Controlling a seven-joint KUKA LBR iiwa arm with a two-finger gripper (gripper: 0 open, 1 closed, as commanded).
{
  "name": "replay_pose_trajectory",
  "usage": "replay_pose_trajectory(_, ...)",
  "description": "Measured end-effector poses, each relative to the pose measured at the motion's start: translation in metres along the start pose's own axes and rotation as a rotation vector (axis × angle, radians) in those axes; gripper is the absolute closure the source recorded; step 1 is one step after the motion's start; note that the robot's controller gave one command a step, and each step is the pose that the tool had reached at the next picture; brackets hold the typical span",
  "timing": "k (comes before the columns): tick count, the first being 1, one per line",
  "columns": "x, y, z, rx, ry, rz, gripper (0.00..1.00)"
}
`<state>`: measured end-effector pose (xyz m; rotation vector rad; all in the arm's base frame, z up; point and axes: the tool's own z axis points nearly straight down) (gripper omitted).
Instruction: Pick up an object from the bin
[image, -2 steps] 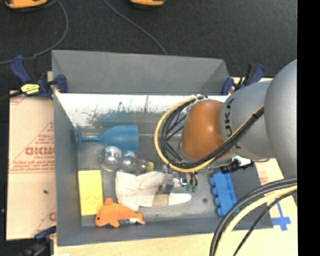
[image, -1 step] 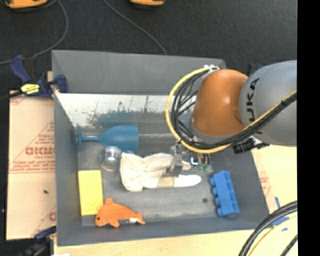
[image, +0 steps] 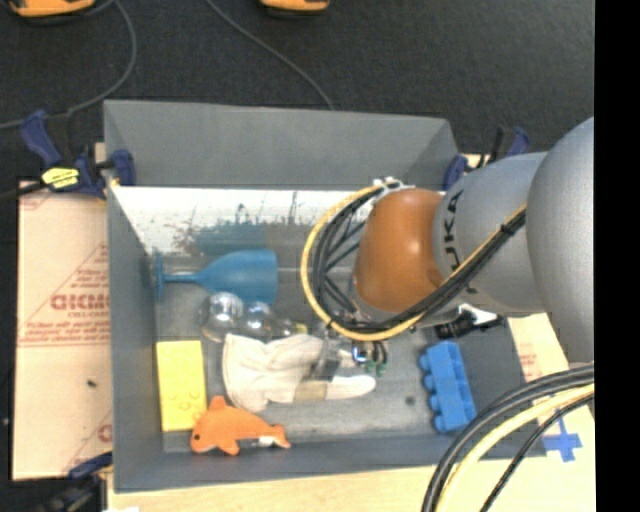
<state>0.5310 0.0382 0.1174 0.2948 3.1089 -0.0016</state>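
Observation:
My gripper (image: 340, 362) sticks out from under the arm's orange cover, low in the middle of the bin. It is down on the right end of a crumpled white work glove and touches it. A blue studded block (image: 447, 386) lies just to the gripper's right. A clear glass (image: 232, 314) lies on its side to the upper left of the glove.
A blue plastic goblet (image: 228, 270) lies on its side near the back wall. A yellow block (image: 180, 384) and an orange toy fish (image: 236, 428) sit at the front left. The arm and its cables cover the bin's right back part.

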Motion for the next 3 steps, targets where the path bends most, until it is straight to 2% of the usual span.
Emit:
replay_pose_trajectory(1, -0.008, -0.006, -0.064, -0.001, 0.008, 0.001, 1.0)
replay_pose_trajectory(2, -0.009, 0.0, -0.09, -0.002, -0.001, 0.001, 1.0)
replay_pose_trajectory(3, -0.009, 0.001, -0.087, -0.001, 0.002, 0.001, 1.0)
